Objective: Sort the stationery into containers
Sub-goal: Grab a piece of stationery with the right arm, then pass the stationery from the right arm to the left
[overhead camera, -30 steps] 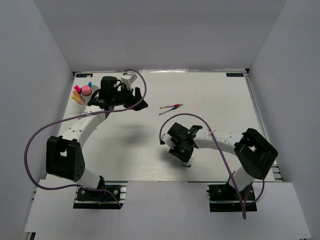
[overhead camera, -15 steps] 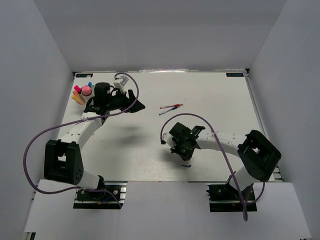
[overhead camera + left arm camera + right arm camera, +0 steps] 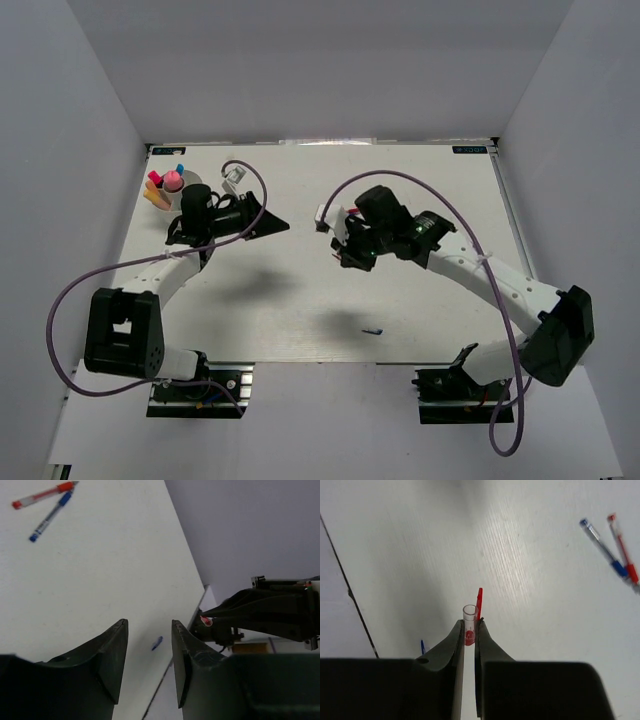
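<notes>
Firmly shut, the right gripper (image 3: pixel 470 626) pinches a thin pen (image 3: pixel 470 613) with a clear barrel and a red clip. The pen's long axis runs straight out between the fingers, so the wrist view meets it end-on above the table (image 3: pixel 530 540). A loose blue pen (image 3: pixel 602 547) and red pen (image 3: pixel 622 547) lie side by side at the upper right of that view, well clear of the grip.

Seen from overhead, this gripper hangs near the middle of the frame. The bowl (image 3: pixel 190 182) sits at the upper left, already holding pink, orange and blue stationery. The drop-off therefore lies well to the left of the held pen and somewhat higher in the frame.

The left gripper (image 3: pixel 148 630), jaws apart and grasping nothing, hovers between the two and is nearer the held pen. Any carry would likely have to pass that arm, and the pen may need turning to drop between the dividers.
</notes>
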`<action>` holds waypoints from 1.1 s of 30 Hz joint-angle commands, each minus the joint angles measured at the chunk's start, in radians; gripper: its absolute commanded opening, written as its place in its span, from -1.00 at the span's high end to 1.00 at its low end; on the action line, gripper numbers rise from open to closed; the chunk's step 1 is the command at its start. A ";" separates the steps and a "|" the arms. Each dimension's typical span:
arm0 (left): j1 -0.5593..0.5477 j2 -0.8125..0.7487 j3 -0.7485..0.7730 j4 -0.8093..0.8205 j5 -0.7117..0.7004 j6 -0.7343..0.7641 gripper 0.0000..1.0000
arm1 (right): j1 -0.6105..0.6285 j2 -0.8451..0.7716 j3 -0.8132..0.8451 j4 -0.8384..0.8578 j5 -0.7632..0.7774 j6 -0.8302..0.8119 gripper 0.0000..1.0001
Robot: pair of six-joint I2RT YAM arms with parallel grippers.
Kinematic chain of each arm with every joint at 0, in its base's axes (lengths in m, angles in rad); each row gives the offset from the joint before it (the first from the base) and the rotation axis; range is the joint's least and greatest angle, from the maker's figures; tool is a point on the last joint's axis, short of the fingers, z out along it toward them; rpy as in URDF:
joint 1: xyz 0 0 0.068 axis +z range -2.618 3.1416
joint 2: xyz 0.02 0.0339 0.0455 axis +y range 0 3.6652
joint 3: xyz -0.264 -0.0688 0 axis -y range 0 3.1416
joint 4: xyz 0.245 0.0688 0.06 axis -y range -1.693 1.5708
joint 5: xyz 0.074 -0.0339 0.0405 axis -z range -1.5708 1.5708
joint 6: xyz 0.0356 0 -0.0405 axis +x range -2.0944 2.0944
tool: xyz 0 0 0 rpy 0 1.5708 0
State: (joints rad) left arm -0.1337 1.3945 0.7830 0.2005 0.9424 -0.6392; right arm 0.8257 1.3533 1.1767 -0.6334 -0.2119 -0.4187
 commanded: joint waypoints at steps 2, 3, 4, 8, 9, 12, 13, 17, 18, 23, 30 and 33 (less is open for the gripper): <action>-0.026 -0.078 -0.027 0.137 0.068 -0.212 -0.04 | -0.008 0.078 0.175 -0.066 -0.125 -0.026 1.00; -0.026 -0.081 -0.024 0.145 0.078 -0.215 -0.06 | -0.011 0.095 0.190 -0.068 -0.136 -0.026 1.00; -0.038 -0.086 -0.021 0.152 0.099 -0.215 -0.10 | -0.011 0.104 0.210 -0.062 -0.148 -0.028 1.00; -0.072 -0.077 -0.004 0.184 0.176 -0.220 -0.16 | -0.011 0.150 0.268 -0.092 -0.242 -0.023 1.00; -0.072 -0.077 -0.001 0.191 0.190 -0.220 -0.16 | -0.010 0.165 0.276 -0.098 -0.251 -0.026 1.00; -0.093 -0.080 -0.002 0.208 0.208 -0.217 -0.09 | -0.008 0.179 0.293 -0.104 -0.271 -0.014 1.00; -0.093 -0.077 -0.001 0.200 0.208 -0.214 -0.06 | -0.013 0.181 0.294 -0.103 -0.276 -0.011 1.00; -0.116 -0.069 0.005 0.168 0.202 -0.182 0.01 | -0.014 0.179 0.296 -0.101 -0.285 0.008 1.00; -0.127 -0.069 0.013 0.146 0.199 -0.136 0.03 | -0.014 0.181 0.299 -0.098 -0.285 0.011 1.00; -0.158 -0.043 0.085 -0.013 0.194 -0.013 0.00 | -0.017 0.187 0.310 -0.098 -0.296 0.017 1.00; -0.195 -0.012 0.127 -0.107 0.222 0.073 0.01 | -0.023 0.207 0.334 -0.094 -0.293 0.026 1.00; -0.205 -0.009 0.130 -0.124 0.226 0.096 0.02 | -0.025 0.213 0.340 -0.088 -0.296 0.026 1.00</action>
State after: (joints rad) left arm -0.3283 1.3827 0.8799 0.1257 1.1378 -0.6079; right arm 0.8051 1.5589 1.4704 -0.7322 -0.4858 -0.4004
